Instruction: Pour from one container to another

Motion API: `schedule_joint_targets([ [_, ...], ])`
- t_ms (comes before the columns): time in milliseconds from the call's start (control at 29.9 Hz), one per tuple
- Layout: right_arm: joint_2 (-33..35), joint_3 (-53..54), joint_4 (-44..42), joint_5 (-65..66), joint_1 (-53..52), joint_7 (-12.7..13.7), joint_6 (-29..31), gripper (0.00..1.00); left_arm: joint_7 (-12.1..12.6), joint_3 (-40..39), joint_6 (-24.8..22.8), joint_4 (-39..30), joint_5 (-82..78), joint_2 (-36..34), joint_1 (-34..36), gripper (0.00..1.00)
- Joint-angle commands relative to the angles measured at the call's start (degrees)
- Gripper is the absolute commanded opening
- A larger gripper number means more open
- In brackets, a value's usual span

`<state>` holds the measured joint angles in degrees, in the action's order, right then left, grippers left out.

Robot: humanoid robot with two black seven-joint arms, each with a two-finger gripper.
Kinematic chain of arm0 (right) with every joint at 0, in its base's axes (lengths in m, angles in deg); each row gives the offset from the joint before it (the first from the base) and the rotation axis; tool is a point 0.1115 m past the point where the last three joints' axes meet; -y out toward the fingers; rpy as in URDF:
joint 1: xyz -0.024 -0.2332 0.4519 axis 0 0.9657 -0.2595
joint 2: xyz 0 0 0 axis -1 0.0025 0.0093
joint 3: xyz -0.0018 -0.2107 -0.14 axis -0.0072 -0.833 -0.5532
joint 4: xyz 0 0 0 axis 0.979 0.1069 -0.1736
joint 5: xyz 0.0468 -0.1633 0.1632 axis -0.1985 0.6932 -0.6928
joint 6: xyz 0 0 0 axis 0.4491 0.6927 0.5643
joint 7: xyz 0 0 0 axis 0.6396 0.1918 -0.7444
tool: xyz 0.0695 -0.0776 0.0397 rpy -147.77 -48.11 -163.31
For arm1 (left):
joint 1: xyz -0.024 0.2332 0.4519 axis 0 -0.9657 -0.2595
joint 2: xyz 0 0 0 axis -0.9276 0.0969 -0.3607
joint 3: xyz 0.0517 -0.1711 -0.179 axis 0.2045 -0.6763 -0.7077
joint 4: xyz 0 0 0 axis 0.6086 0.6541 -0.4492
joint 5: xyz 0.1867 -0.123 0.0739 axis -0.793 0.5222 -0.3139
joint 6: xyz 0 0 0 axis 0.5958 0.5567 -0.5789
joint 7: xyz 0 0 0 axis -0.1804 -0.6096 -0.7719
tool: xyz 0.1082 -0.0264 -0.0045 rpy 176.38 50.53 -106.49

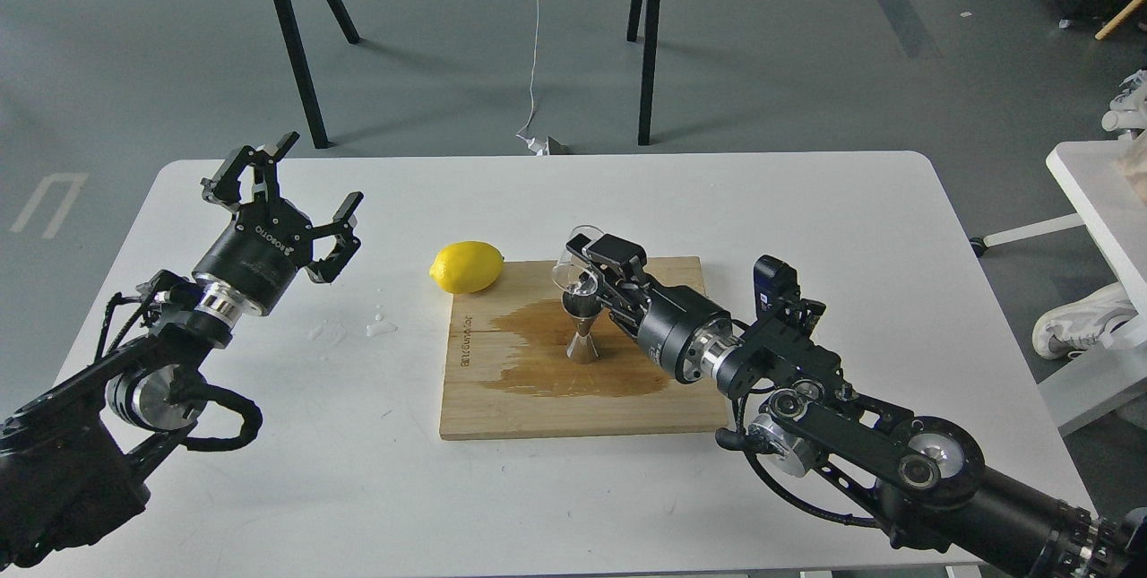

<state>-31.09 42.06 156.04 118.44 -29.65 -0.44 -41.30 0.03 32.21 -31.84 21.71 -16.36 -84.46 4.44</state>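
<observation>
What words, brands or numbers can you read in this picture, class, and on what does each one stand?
"ROBOTIQ": white letters on the body of the left gripper, seen at a slant.
Engraved lettering on the left edge of the wooden board, running sideways: too small to read.
Jigger, glass cup, lemon and right gripper: no text seen.

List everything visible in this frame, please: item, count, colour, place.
glass cup: 1, clear, tilted over the jigger, held by the right gripper
jigger: 1, shiny steel, upright on the board
cutting board: 1, light wood with a dark wet patch, table centre
lemon: 1, yellow, at the board's far left corner
table: 1, white
droplets: a few, clear, left of the board
left gripper: black, open, raised over the table's left
right gripper: black, shut on the glass cup
</observation>
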Motion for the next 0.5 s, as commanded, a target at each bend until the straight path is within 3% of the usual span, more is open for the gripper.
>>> schedule_joint_targets([
  [0,0.09,-0.08,0.02,0.25,-0.08,0.01,0.01,0.43,0.01,0.0,0.0,0.0,0.0,-0.03,0.0,0.94],
  [468,1.5,-0.17,-0.33,2.71,-0.26,0.01,0.01,0.43,0.01,1.14,0.0,0.0,0.0,-0.03,0.09,0.94],
])
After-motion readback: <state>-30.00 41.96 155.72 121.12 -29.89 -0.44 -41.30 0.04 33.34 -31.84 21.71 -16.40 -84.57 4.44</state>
